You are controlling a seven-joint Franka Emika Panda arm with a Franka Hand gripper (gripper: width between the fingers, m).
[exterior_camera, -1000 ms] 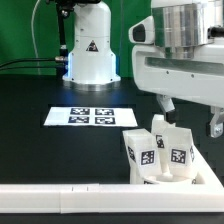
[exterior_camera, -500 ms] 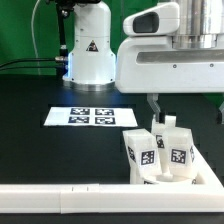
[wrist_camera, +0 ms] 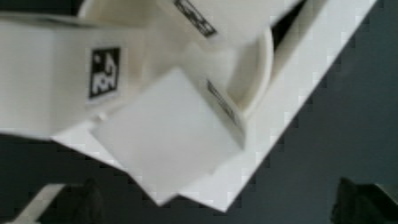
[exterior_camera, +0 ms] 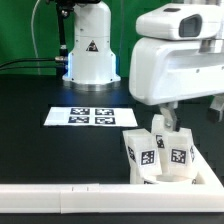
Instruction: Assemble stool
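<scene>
Black worktop [exterior_camera: 40,150], green backdrop. Stool [exterior_camera: 160,152] parts clustered at approx 5 o'clock, against white rail [exterior_camera: 60,198]. Gripper [exterior_camera: 190,108] above, jaws wide open, empty. Legs prob. light, rigid, slick plastic; grab across flat sides.

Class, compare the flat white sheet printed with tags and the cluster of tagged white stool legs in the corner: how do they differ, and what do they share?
The marker board lies thin and flat on the black table; the stool legs are chunky blocks standing up.
The marker board lies alone in open space; the stool legs are bunched in a corner by the white border rail.
The marker board carries four tags in a grid; each visible stool leg face shows one.
Both are white with black-and-white square tags.
</scene>
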